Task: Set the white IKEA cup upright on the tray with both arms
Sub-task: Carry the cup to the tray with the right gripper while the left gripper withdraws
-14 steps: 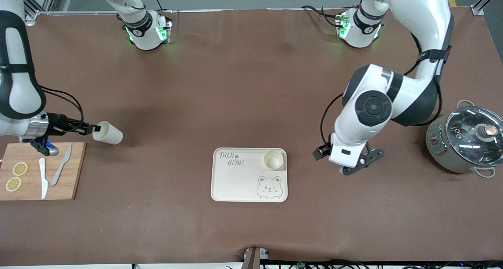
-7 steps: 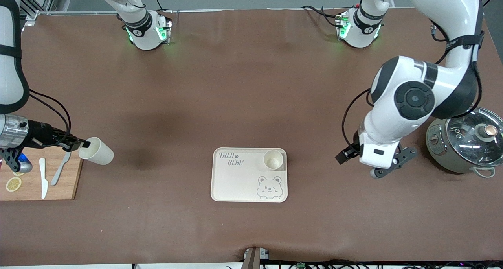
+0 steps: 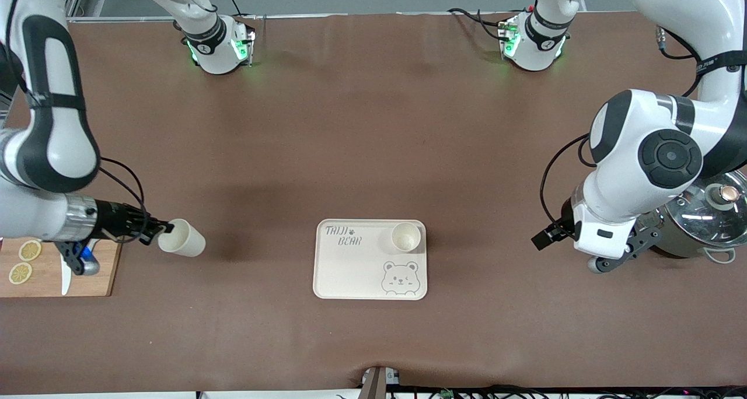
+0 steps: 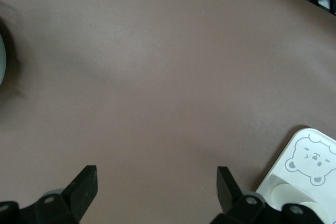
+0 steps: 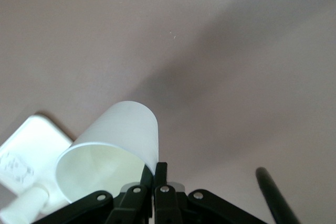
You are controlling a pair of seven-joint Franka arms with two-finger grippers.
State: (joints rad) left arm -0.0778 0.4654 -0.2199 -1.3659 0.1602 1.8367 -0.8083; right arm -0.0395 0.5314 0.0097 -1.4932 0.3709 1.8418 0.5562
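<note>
Item: plain white tapered plastic cup [image 3: 182,245], carried on its side above the brown table mat [image 3: 362,142], over the stretch between the bamboo cutting board [image 3: 104,270] and the cream rectangular tray with grey bear-face drawing [image 3: 356,270], toward the right arm's end of the table. Pinched at the rim wall by the right gripper [image 3: 166,228]; in the right wrist view, fingers closed thin on the cup [image 5: 113,153] wall just at the mouth.

Handling, by judgement: light, thin-walled, smooth; likely to pivot or slip in a rim pinch, likely to flex if squeezed hard. Not brittle in look. Best hold for setting upright: rim wall or mid-body, mouth turned up before release.

Second identical white cup [image 3: 405,237]: upright on the tray, in the corner nearest the left arm's base.

Left gripper [image 3: 618,258]: in the air near the left arm's table edge, just beside the grey lidded cooking pot [image 3: 694,212]; spread wide, nothing between the fingers [image 4: 84,190]. Waiting.

Also present: lemon slices [image 3: 23,261] and a white knife [image 3: 64,273] on the cutting board, at the table corner toward the right arm.

Stage, by judgement: transport toward tray; upright placement not yet done.
</note>
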